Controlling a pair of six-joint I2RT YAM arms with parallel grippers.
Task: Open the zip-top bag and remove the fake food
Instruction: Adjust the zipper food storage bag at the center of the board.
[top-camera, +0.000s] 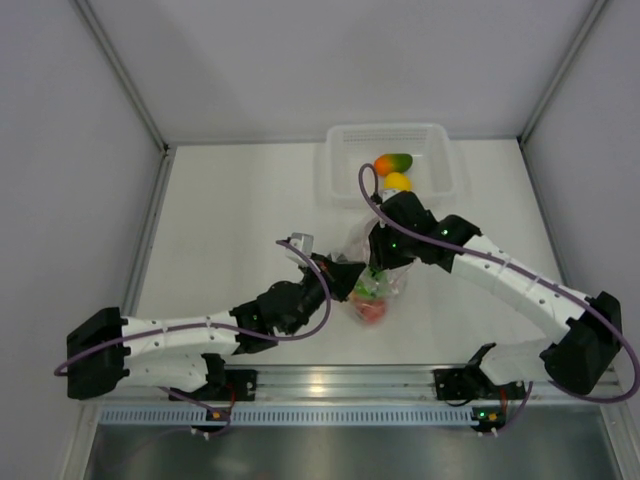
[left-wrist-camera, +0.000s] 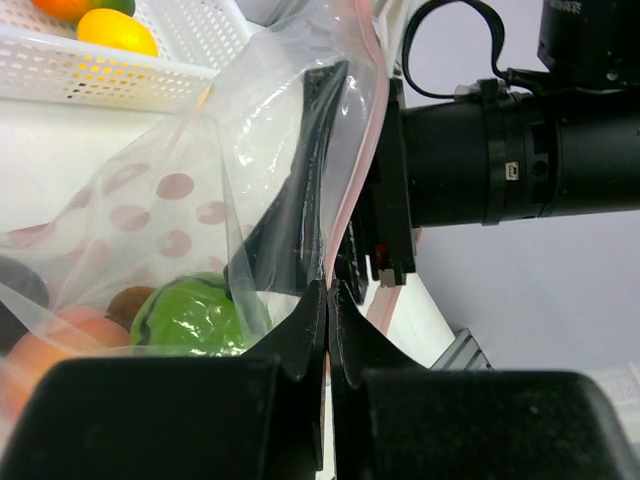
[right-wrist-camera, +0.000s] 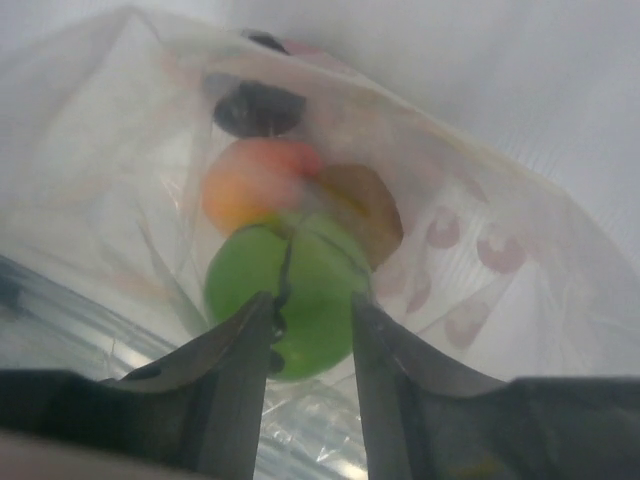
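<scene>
Right hand (right-wrist-camera: 312, 308) seemingly at green fruit (right-wrist-camera: 300, 262)

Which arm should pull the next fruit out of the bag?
Right. The right claw is inside the zip-top bag, tips at the green fruit. The left claw is pinched shut on the bag's rim, holding it up.

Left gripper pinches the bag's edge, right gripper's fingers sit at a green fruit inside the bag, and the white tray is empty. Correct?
No. The white tray is not empty: the top external view shows an orange-green mango and a yellow fruit in it. The left gripper does pinch the bag, and the right gripper is at the green fruit.
</scene>
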